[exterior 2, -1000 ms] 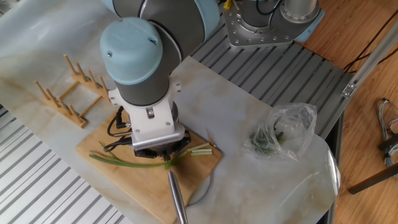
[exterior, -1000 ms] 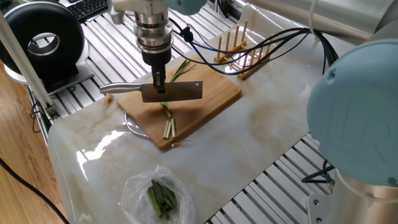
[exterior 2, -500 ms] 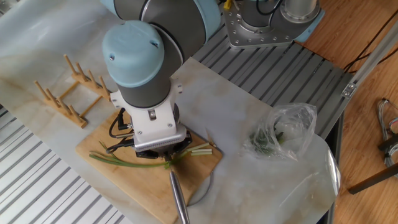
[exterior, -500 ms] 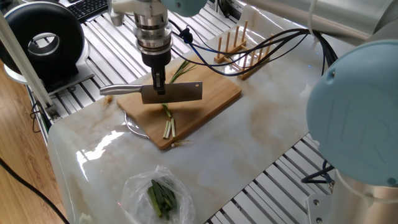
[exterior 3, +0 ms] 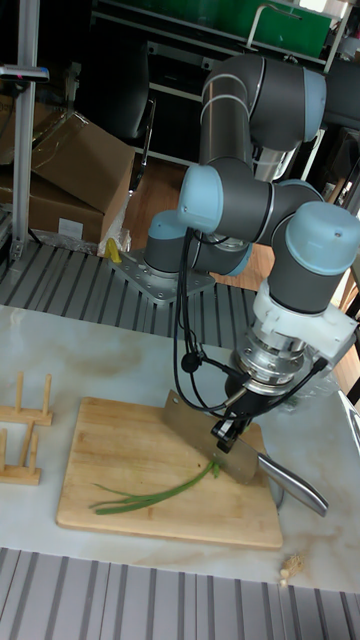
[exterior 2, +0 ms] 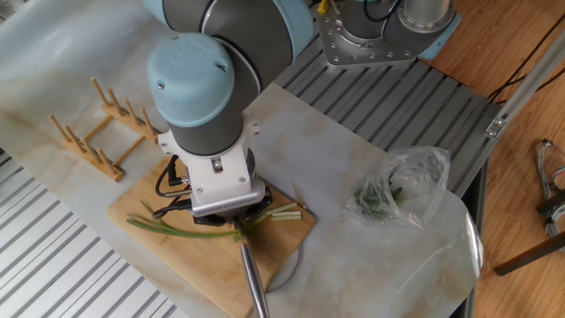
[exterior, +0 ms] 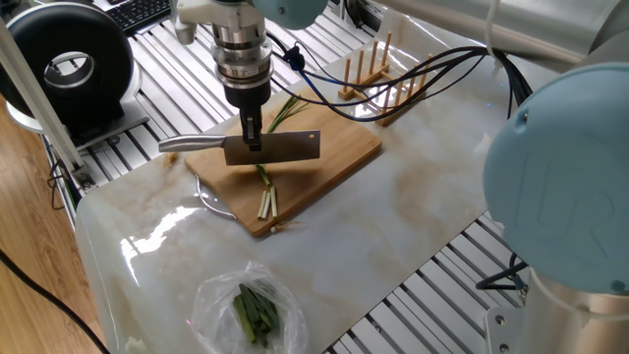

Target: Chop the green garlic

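My gripper [exterior: 253, 141] clamping cleaver [exterior: 275, 147] by spine, blade hovering across green garlic [exterior: 266, 182] on cutting board [exterior: 339, 147]. Stalk looking thin, floppy, light, probably rolling easy. Guessing best hold is firmer white end, not leafy tips.

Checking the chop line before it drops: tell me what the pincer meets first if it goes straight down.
The pincer is shut on the cleaver. Straight down, the blade would likely reach the green garlic first, then the cutting board; the exact height is unclear.
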`<state>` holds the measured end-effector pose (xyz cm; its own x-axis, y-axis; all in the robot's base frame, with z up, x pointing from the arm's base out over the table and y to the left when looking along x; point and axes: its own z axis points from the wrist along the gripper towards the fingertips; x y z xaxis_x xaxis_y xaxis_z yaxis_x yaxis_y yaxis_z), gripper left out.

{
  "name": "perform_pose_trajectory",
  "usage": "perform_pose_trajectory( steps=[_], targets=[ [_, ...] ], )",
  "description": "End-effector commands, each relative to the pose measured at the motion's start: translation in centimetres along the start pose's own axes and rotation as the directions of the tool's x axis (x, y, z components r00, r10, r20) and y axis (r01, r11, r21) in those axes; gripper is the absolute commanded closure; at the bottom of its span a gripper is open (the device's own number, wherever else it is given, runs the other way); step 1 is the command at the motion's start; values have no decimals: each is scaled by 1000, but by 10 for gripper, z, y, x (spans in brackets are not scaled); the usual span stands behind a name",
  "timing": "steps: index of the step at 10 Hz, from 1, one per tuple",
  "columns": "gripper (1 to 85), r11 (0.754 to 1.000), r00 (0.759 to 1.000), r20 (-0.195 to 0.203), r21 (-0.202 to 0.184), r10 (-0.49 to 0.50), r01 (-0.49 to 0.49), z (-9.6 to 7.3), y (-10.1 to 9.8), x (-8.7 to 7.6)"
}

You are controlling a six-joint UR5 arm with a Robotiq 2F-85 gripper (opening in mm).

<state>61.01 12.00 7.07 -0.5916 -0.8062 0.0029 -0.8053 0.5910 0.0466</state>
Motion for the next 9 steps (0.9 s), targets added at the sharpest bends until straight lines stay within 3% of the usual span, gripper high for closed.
perform_pose_trajectory(
  steps=[1,9],
  targets=[
    [843,1000,1000,8,-6,4,-4,1,1,-1],
    [843,1000,1000,17,-9,2,-2,4,1,-4]
  ],
)
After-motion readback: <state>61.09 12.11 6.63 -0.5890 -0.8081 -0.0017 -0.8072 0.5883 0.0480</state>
